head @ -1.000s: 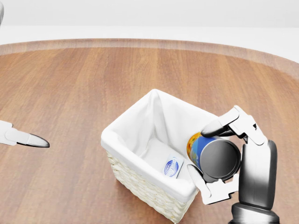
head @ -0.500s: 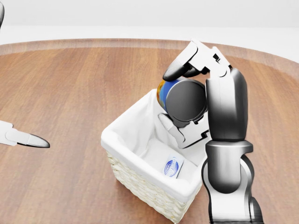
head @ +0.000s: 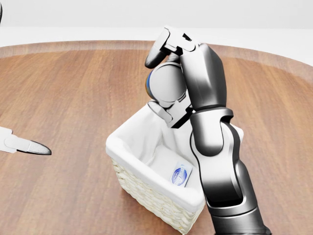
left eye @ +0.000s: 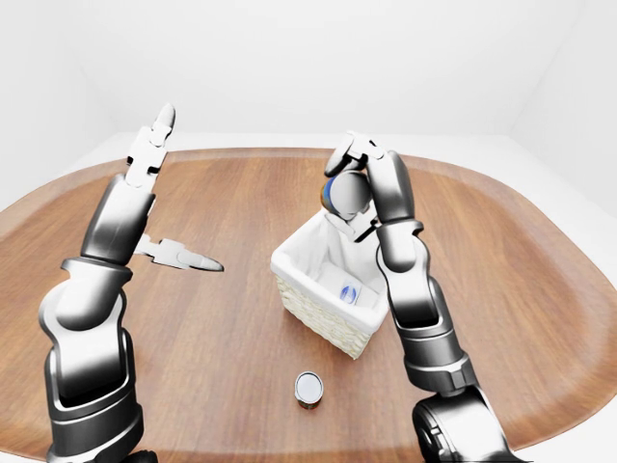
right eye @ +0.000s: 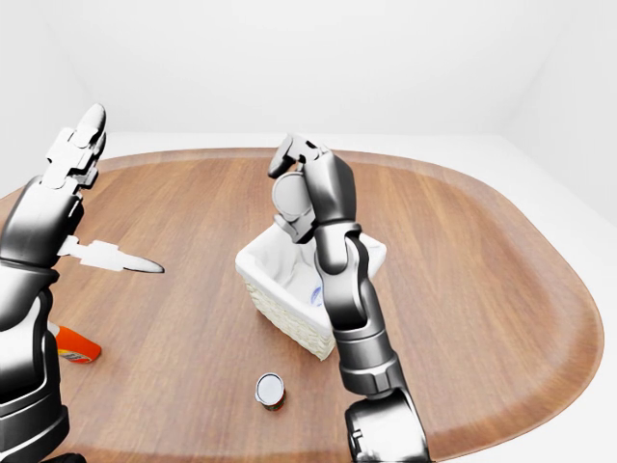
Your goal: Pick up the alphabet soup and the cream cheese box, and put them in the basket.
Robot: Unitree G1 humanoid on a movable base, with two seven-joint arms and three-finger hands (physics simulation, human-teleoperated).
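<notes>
Soup can point(head: 165, 84) was gripped in the right hand point(head: 168, 78), held above the far corner of the basket point(head: 146, 169), where the cream cheese box point(head: 181, 175) already lay. Released there, it could strike the rim and roll onto the tabletop point(head: 73, 98). The left hand point(left eye: 154, 145) was open and empty.

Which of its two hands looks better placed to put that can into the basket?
The right robot hand: its fingers already close round the alphabet soup, held above the basket, where the cream cheese box already lies. The left robot hand is open and raised far to the left.
</notes>
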